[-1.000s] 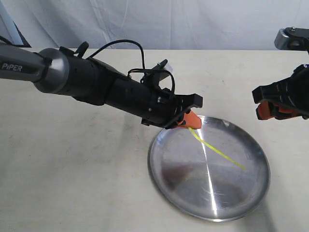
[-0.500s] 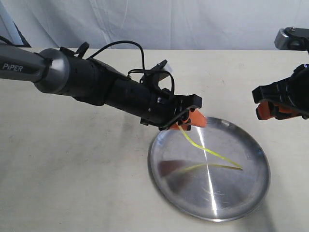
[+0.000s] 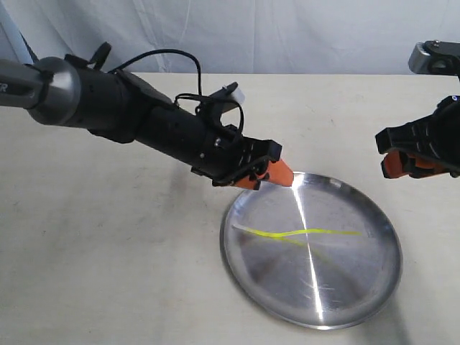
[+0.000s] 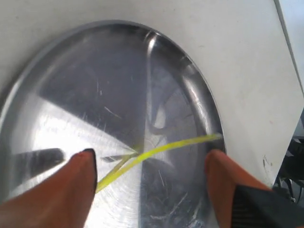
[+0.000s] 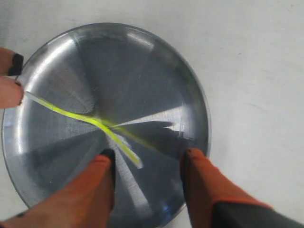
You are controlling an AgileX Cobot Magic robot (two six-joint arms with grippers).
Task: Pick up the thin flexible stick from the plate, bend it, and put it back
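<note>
- A pale beige tabletop (image 3: 108,251) carries everything, with a white cloth backdrop (image 3: 251,36) hanging behind it.
- From the left, a grey and black arm (image 3: 122,111) slants down towards the middle, with a black cable (image 3: 172,54) looped over its top.
- At its end, the left hand (image 3: 267,175) hovers just over the far-left rim of the dish. The left wrist view shows its two orange fingers (image 4: 71,190) spread wide apart with nothing pinched between them.
- Right of centre on the tabletop sits the round shallow shiny silver metal plate (image 3: 359,287), streaked with bright glare.
- The thin flexible yellow-green stick (image 3: 295,233) lies inside the plate, running roughly left to right across the middle with a gentle wave in it.
- In the left wrist view one end of the stick (image 4: 166,148) reaches close to one orange finger; I cannot tell whether they touch. The other end runs out to the rim of the plate (image 4: 95,85).
- At the far right, the right hand (image 3: 404,167) hangs in the air just beyond the plate's right edge, clear of it.
- The right wrist view looks down on the plate (image 5: 142,61) and the stick (image 5: 76,115). That hand (image 5: 148,152) has its orange fingers (image 5: 204,185) parted and holds nothing.
</note>
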